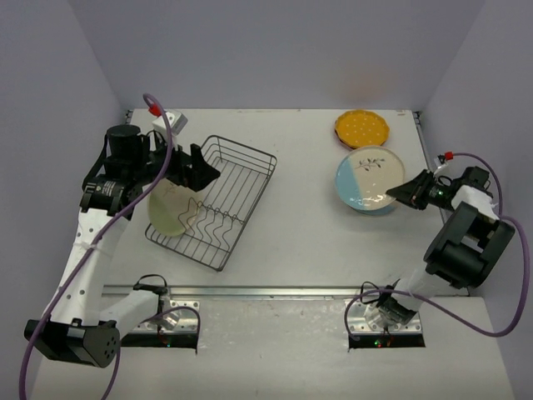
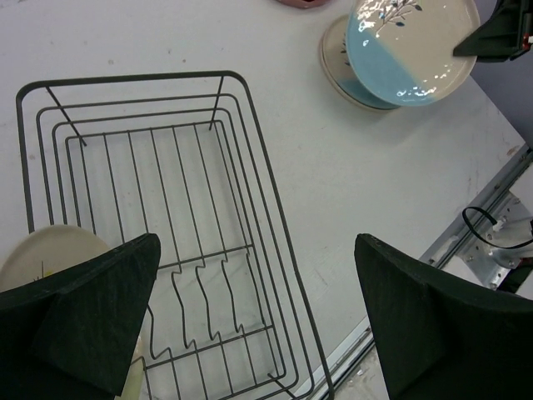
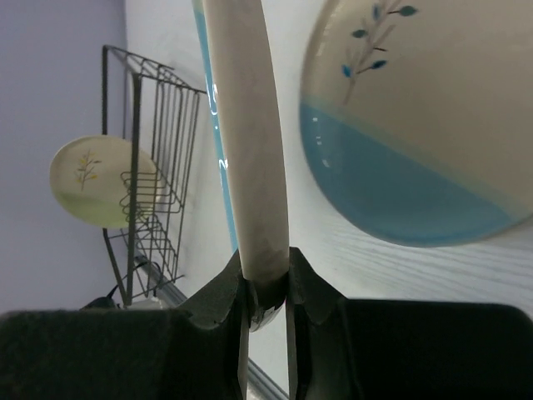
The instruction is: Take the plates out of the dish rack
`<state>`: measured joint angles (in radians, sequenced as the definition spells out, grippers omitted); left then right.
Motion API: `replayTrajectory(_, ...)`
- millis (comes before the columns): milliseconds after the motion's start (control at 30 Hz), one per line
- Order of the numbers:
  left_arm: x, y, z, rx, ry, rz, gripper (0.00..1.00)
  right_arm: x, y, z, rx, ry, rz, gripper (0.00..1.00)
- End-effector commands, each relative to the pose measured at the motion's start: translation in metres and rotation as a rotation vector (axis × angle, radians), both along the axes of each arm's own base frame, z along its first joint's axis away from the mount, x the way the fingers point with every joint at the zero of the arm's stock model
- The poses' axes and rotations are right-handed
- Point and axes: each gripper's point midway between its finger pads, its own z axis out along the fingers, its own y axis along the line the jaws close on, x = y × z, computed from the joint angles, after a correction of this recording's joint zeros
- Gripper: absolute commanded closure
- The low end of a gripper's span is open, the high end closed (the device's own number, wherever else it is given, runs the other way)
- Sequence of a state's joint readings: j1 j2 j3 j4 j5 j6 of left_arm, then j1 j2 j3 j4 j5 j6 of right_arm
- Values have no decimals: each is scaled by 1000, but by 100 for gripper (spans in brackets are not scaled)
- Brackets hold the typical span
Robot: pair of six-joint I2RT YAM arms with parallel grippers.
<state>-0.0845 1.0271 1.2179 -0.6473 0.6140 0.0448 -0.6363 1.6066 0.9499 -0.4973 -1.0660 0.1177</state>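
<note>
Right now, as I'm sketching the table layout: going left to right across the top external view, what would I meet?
From the left: pale green plate at the rack's left edge → dish rack → cream-and-blue plate → right gripper, shut on that plate's rim.

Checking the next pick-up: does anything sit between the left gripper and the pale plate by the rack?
Nothing visible does. The left gripper hangs open over the dish rack, and the pale plate leans at the rack's left edge, close beside it.
</note>
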Motion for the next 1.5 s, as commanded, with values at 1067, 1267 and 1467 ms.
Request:
replayTrajectory(1067,-5,-1,12,-4,-58,-9,0,31,-48,-69,-159,234,56,74)
replayTrajectory(1267,-8,1,14,2,-66,-3,0,31,-60,-78,-281,277,61,63)
replayTrajectory(1467,0,19,19,61,-95,107,0,30,-75,-86,-493,292,85,48)
